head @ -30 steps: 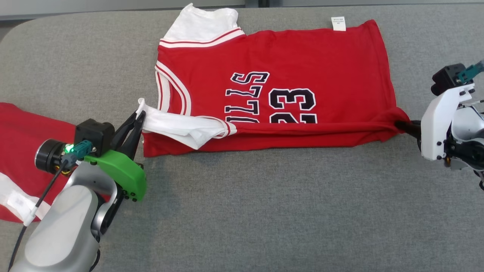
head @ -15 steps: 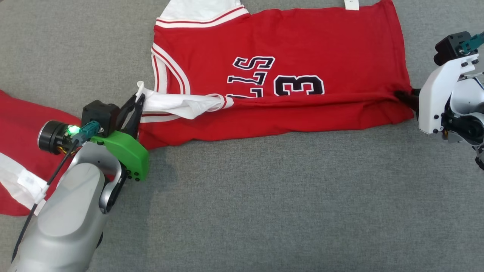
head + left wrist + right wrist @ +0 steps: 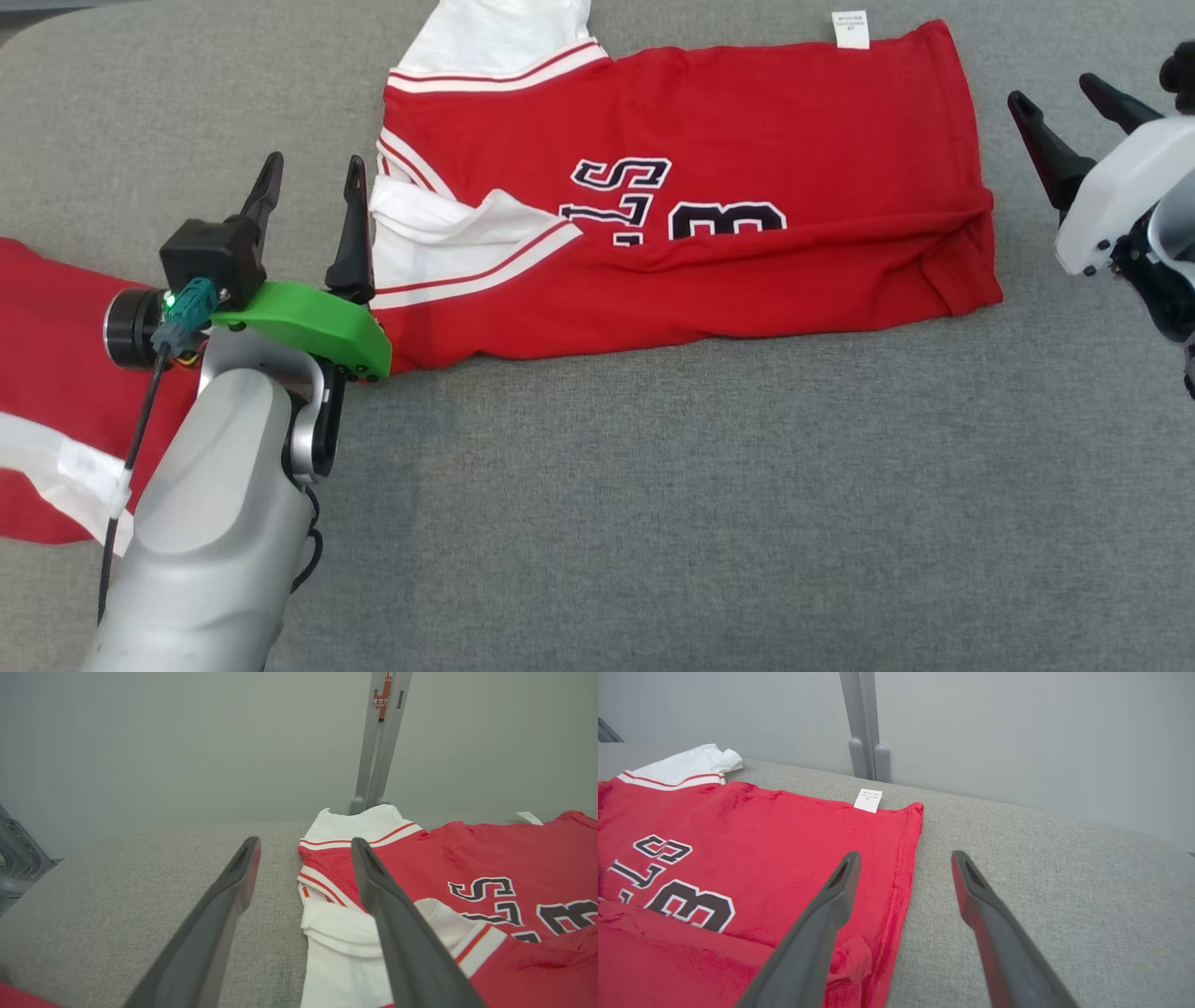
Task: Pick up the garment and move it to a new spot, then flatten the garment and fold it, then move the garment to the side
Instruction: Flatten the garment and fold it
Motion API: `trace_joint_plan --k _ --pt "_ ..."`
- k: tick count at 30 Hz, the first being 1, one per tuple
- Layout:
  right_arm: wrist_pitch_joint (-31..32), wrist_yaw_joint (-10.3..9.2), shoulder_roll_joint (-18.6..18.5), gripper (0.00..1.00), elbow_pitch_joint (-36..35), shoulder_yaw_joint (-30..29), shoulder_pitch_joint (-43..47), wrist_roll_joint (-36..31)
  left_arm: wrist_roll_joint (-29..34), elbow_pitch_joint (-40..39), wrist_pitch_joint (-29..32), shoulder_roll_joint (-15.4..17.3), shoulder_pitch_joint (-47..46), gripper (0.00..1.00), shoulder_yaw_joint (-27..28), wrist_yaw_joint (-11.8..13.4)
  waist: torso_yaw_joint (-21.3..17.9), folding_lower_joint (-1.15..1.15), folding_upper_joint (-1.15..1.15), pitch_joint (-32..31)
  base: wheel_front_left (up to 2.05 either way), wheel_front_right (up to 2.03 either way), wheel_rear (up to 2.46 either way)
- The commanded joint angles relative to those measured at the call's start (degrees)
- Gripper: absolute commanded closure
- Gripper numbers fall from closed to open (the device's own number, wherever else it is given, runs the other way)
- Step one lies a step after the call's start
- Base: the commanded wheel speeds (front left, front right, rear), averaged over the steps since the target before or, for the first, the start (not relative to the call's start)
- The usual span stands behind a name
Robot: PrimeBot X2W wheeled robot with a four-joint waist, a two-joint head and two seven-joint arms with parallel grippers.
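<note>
The garment point(image 3: 709, 140) is a red jersey with white sleeves and dark lettering, lying on the grey table with its near edge folded over the print. It also shows in the left wrist view point(image 3: 504, 858) and the right wrist view point(image 3: 752, 830). My left gripper point(image 3: 313, 177) stands open beside the white sleeve point(image 3: 439, 238), holding nothing; in its own view the left gripper point(image 3: 303, 844) has the right finger over the sleeve. My right gripper point(image 3: 1060, 98) is open, raised just off the jersey's right end; the right gripper point(image 3: 903, 858) is clear of the hem.
A second red and white garment point(image 3: 47, 373) lies at the table's left edge, partly under my left arm. A white label point(image 3: 850, 28) sticks out at the jersey's far edge. A grey post point(image 3: 380, 742) stands behind the grey cloth table point(image 3: 700, 513).
Both grippers have opened and let go of the jersey's near edge. They lifted away, and the folded edge and white sleeve now rest on the jersey. The camera has shifted.
</note>
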Motion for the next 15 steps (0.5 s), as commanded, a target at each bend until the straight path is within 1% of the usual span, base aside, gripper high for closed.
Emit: trace_joint_plan --k 1,4,5,7,10,12,15 --pt "-3.9 -0.01 0.7 0.0 0.5 -1.1 2.0 -1.1 0.0 -2.3 -0.3 -0.5 2.1 0.0 2.1 0.9 0.0 0.0 0.0 -2.3 0.0 0.0 0.0" --pt "-12.0 -0.01 1.9 0.0 -0.2 -2.9 4.7 -3.4 1.5 -7.5 -0.3 -2.5 5.7 0.0 6.3 2.1 -0.2 0.0 0.0 -3.6 0.0 0.0 0.0" --pt "-14.9 -0.01 2.8 0.0 -0.4 -3.7 6.1 -4.3 2.2 -9.6 -0.3 -3.3 7.5 0.0 7.8 2.5 -0.3 0.0 0.0 -4.2 0.0 0.0 0.0" --pt "-18.6 -0.01 4.4 0.0 -1.2 -5.8 8.6 -6.1 4.0 -13.6 -0.2 -4.6 10.6 0.0 10.6 2.8 -0.7 0.0 0.0 -5.3 0.0 0.0 0.0" --pt "-20.4 -0.01 7.1 0.0 -4.1 -10.4 13.1 -9.8 6.4 -19.0 -0.3 -6.5 15.3 0.0 13.7 2.4 -1.2 0.0 0.0 -6.7 0.0 0.0 0.0" --pt "-20.7 -0.01 9.9 0.0 -8.5 -16.0 16.6 -12.9 8.0 -21.8 -0.2 -7.6 18.2 0.0 15.5 1.8 -1.3 0.0 0.0 -7.0 0.0 0.0 0.0" --pt "-20.6 -0.01 15.3 0.0 -16.4 -23.0 24.6 -19.4 9.9 -24.9 -0.3 -8.7 22.5 0.0 17.5 0.5 -1.8 0.0 0.0 -7.9 0.0 0.0 0.0"
